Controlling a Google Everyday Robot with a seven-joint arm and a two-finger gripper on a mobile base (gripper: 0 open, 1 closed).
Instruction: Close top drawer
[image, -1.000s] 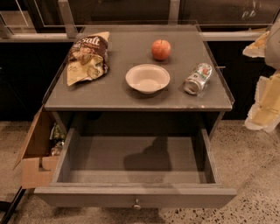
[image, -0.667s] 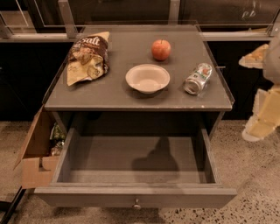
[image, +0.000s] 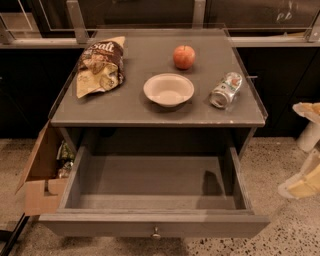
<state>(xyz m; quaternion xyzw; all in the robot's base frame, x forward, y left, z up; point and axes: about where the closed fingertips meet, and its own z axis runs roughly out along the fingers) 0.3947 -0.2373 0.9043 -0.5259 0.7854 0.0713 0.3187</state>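
The top drawer (image: 100, 226) of the grey cabinet stands pulled far out toward me. Its inside is empty, and its flat grey front has a small round metal knob (image: 156, 232) at the centre. My gripper (image: 305, 147), white and yellowish, shows only in part at the right edge of the camera view. It is to the right of the drawer's right side wall and does not touch the drawer. Its shadow falls on the drawer floor near the right wall.
On the cabinet top (image: 130, 107) lie a bag of chips (image: 100, 62), a red apple (image: 184, 56), a white bowl (image: 168, 90) and a can (image: 225, 90) on its side. An open cardboard box (image: 42, 172) stands against the cabinet's left side. The floor is speckled.
My gripper has moved right and downward, further out toward the edge of the view. Its shadow in the drawer has shifted to the right. The drawer has not moved.
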